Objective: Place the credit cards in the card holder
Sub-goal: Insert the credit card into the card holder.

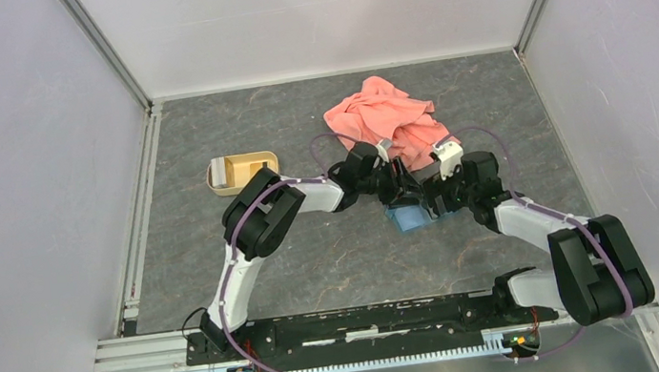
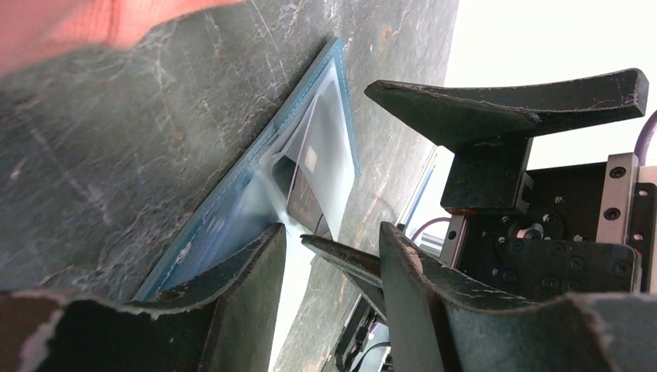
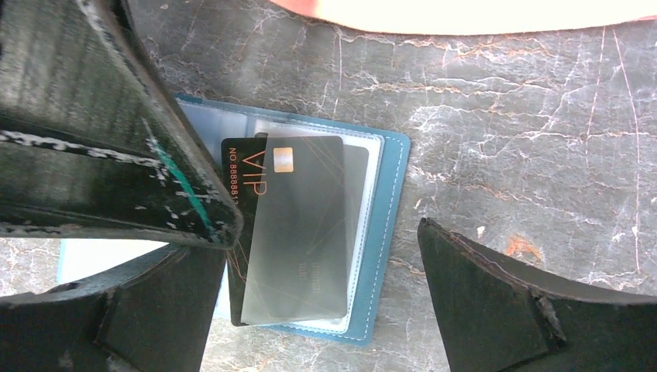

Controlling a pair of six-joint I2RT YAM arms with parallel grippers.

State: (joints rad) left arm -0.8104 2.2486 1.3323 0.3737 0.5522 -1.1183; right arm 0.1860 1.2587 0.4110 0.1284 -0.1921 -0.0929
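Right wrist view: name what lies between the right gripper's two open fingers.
The teal card holder, lying open, with a black VIP card partly under its clear sleeve. The right wrist view shows it.

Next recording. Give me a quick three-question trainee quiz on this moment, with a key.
1. True or false: the card holder lies open, its inside facing up.
2. Pick one. The VIP card is: A) flat on bare table, clear of the holder; B) partly slid under the clear sleeve; C) lifted off the holder entirely.
3. Fill in: the right gripper has its fingers standing wide ____.
Key: 1 true; 2 B; 3 open.
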